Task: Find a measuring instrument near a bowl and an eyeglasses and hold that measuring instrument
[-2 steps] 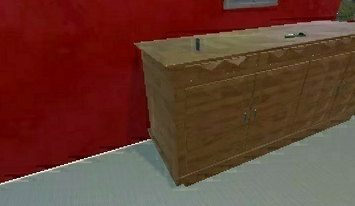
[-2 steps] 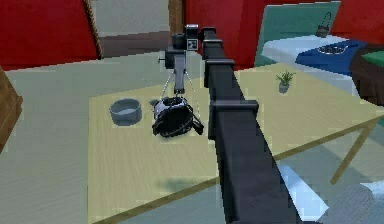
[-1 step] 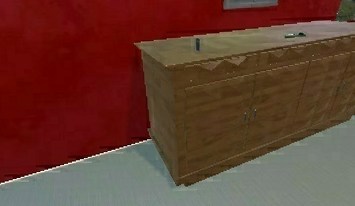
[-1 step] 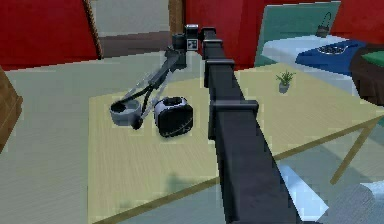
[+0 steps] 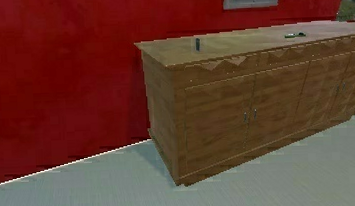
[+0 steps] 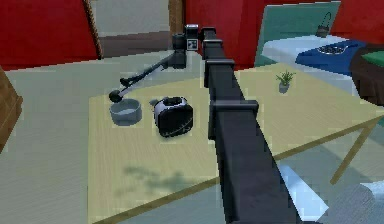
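You have bright, even light in both views. The red wall (image 5: 64, 76) shows soft darker patches, and the cabinet (image 5: 256, 118) front sits dimmer than its top. On the bench (image 6: 110, 160), a faint mottled shadow lies near the arm (image 6: 235, 130).

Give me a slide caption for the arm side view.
Stretch's dark square arm reaches across a pale wooden table, gripper near a grey round bowl and a black-and-white rounded device.

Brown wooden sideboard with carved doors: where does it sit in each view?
Forward view: brown wooden sideboard takes the right half, standing against the wall.
Arm side view: probably its corner, at the left edge beside the table.
Shared landmark: red wall, at the arm side view's upper left.
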